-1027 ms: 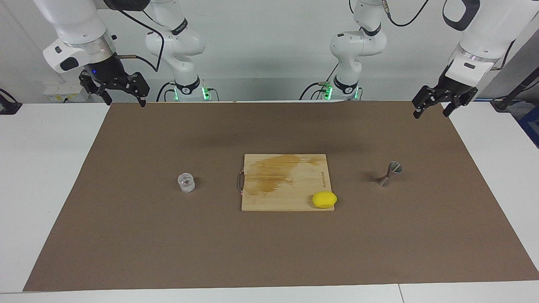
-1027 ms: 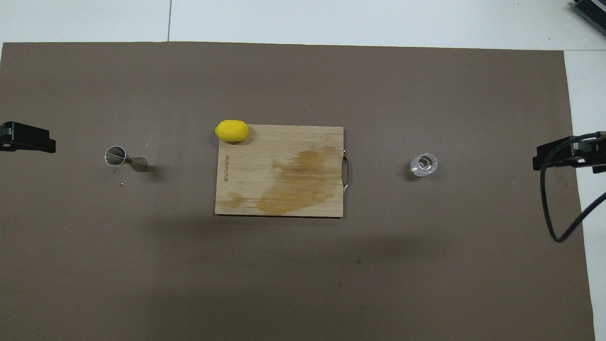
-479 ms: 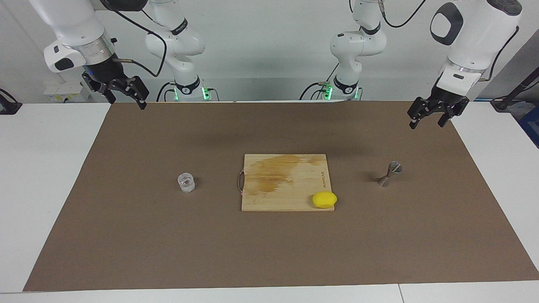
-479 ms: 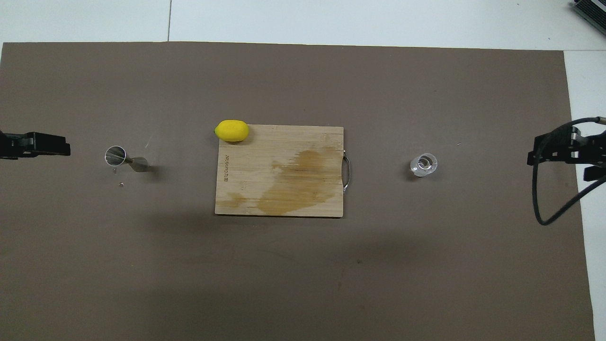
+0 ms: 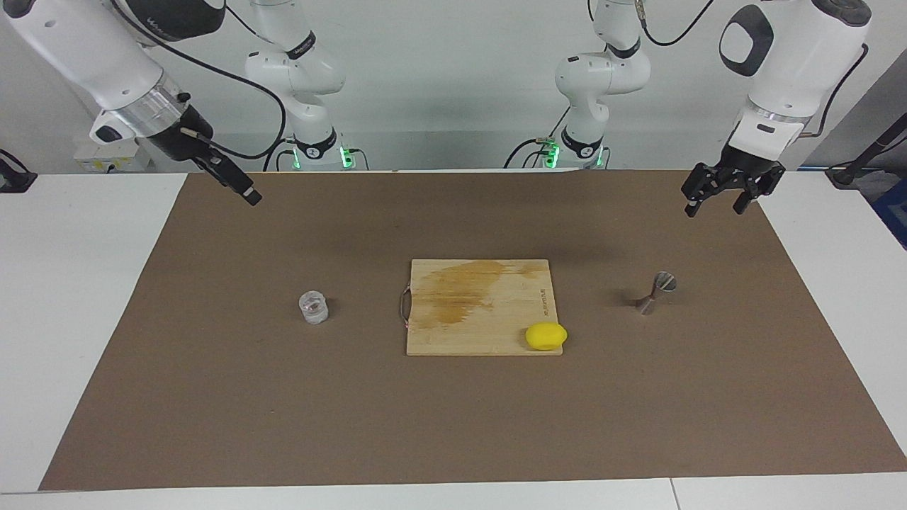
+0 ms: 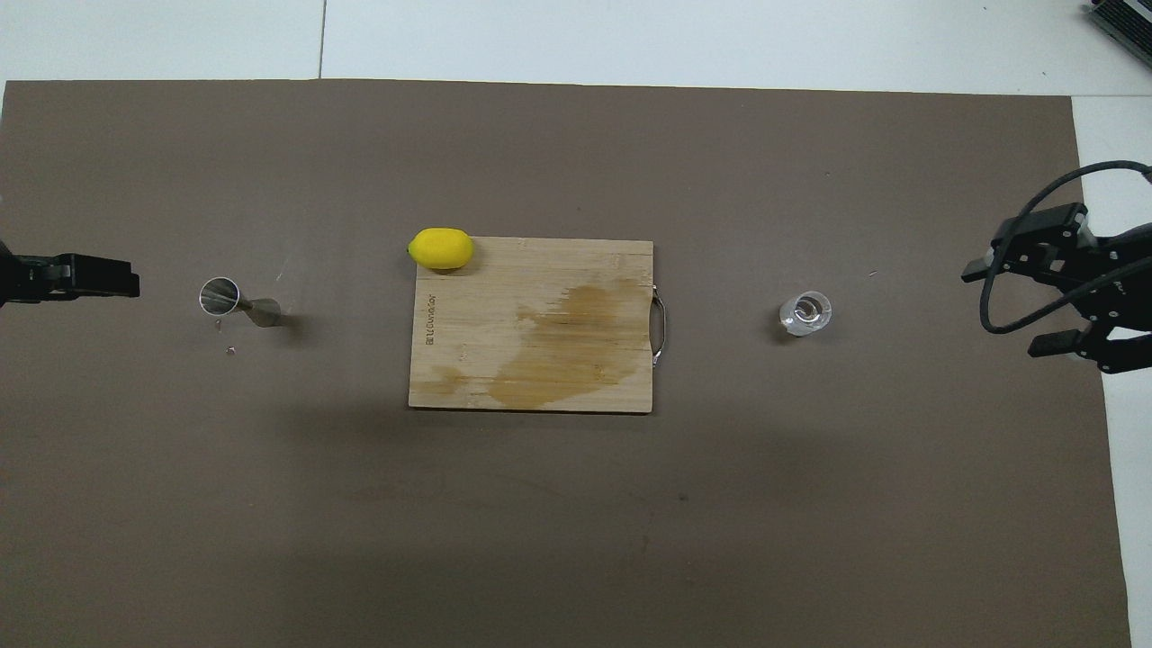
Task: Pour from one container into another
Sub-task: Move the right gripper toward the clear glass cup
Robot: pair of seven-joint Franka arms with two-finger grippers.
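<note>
The small clear glass cup (image 5: 313,307) stands on the brown mat beside the cutting board's handle, toward the right arm's end; it also shows in the overhead view (image 6: 805,312). The silver hourglass jigger (image 5: 655,292) stands on the mat toward the left arm's end, also seen from overhead (image 6: 238,304). My left gripper (image 5: 713,207) is open and empty, in the air over the mat's edge, apart from the jigger; overhead it shows at the view's edge (image 6: 117,276). My right gripper (image 5: 251,198) is open and empty over the mat's other end (image 6: 1001,310), apart from the glass.
A wooden cutting board (image 5: 482,333) with a dark wet stain lies mid-mat, its metal handle toward the glass. A yellow lemon (image 5: 545,336) sits on the board's corner farther from the robots, toward the jigger. The brown mat (image 5: 453,425) covers most of the white table.
The right gripper has turned and swung in over the mat toward the glass. The left gripper has come down and in a little toward the jigger. Glass, jigger, board and lemon have not moved.
</note>
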